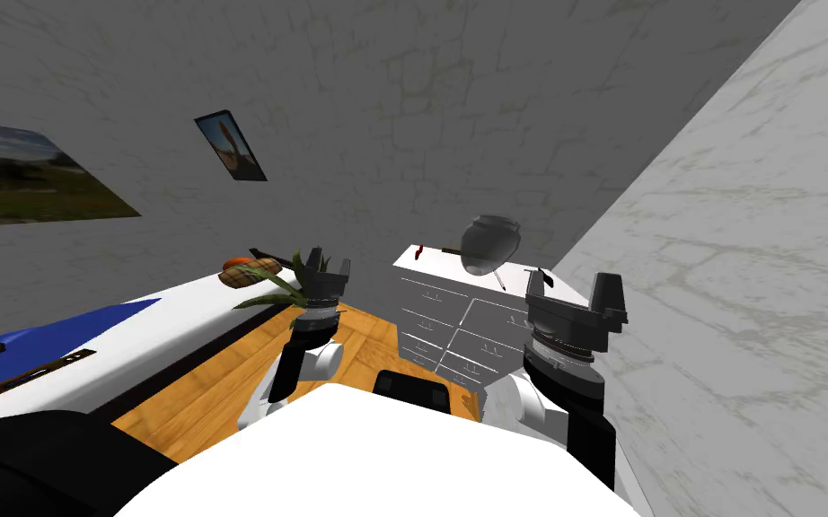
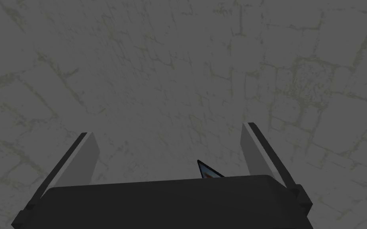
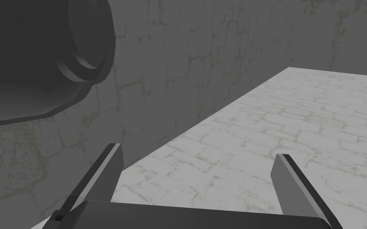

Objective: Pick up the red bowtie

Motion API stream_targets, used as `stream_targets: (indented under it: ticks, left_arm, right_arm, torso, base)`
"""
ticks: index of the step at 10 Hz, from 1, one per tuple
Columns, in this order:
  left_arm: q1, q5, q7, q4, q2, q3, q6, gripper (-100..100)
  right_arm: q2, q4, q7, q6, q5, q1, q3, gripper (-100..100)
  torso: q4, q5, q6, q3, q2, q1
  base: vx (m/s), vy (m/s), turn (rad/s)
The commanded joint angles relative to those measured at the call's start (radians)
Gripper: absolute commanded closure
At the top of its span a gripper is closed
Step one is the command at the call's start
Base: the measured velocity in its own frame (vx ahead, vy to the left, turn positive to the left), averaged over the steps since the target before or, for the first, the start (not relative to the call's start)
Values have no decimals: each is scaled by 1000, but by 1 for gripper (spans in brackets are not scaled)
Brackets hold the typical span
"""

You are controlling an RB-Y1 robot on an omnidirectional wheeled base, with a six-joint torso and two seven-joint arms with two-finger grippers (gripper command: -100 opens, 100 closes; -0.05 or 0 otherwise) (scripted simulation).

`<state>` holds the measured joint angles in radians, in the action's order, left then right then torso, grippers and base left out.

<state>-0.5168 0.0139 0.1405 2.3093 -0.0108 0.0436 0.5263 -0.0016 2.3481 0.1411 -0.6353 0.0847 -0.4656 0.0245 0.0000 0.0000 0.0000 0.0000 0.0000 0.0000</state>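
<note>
L tool (image 1: 330, 263), R tool (image 1: 572, 287) spread; red bowtie (image 1: 418, 253) atop dresser (image 1: 444, 310)

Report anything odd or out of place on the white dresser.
Nothing stands out. The dark grey vase and a small red item sit on the white dresser; the shared slant is the camera's. The left tool and right tool are open, empty.

Bowtie (image 1: 418, 253): red, small; on white dresser (image 1: 439, 269) top, far-left corner; 9 o'clock of dark vase (image 1: 488, 242); pose unreadable.

dim, flat light; wide-lens splay toward the corners.
</note>
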Motion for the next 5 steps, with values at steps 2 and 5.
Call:
stream_targets:
  ticks: [2, 5]
  left_arm:
    - [-40, -32, -13, -16, -66, 64, 16, -100]
    - [-111, -87, -36, -45, -156, 154, 46, -100]
  right_arm:
    - [0, 0, 0, 0, 0, 0, 0, 0]
    - [0, 0, 0, 0, 0, 0, 0, 0]
  torso:
    - [0, 0, 0, 0, 1, 1]
    - [1, 1, 0, 1, 2, 4]
  base:
    - [-14, 24, -218]
    - [-28, 49, -228]
